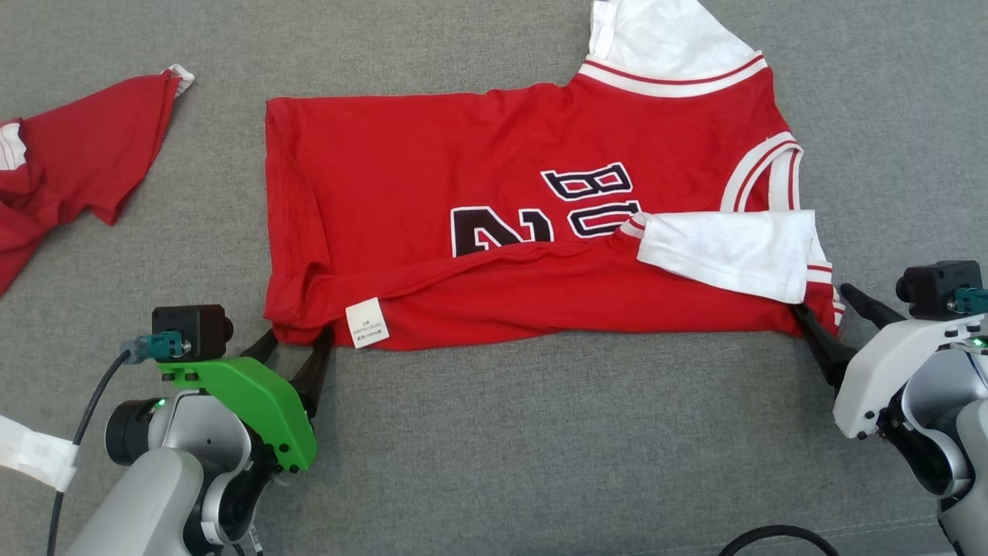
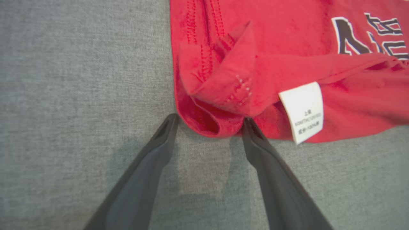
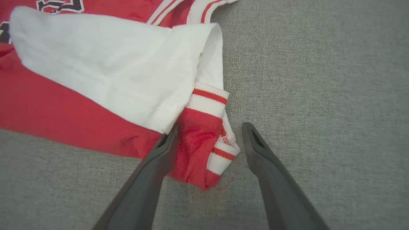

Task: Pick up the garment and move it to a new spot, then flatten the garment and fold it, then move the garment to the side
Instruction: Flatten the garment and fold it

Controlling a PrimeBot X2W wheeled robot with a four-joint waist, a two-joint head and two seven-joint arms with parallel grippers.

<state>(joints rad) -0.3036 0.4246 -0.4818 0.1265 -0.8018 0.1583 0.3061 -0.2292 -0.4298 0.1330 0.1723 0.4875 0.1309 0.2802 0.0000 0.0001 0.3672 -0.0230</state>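
The garment (image 1: pixel 432 193) is a red jersey with white sleeves and dark lettering, lying sideways on the grey surface with its near long edge folded over. A white label (image 1: pixel 367 323) sticks out at its near left corner. My left gripper (image 1: pixel 297 340) stands open at that corner, and the folded hem (image 2: pixel 211 123) lies between the tips of its fingers (image 2: pixel 159 143). My right gripper (image 1: pixel 837 305) is open at the near right corner, and the red and white trimmed corner (image 3: pixel 207 150) sits between its fingers (image 3: pixel 258 147). Neither gripper is closed on the cloth.
Another red garment (image 1: pixel 69 162) lies crumpled at the far left edge. One white sleeve (image 1: pixel 664 38) of the jersey reaches the top of the head view. Grey fabric surface (image 1: pixel 540 448) stretches in front of the jersey. A black cable (image 1: pixel 779 537) curls at the bottom right.
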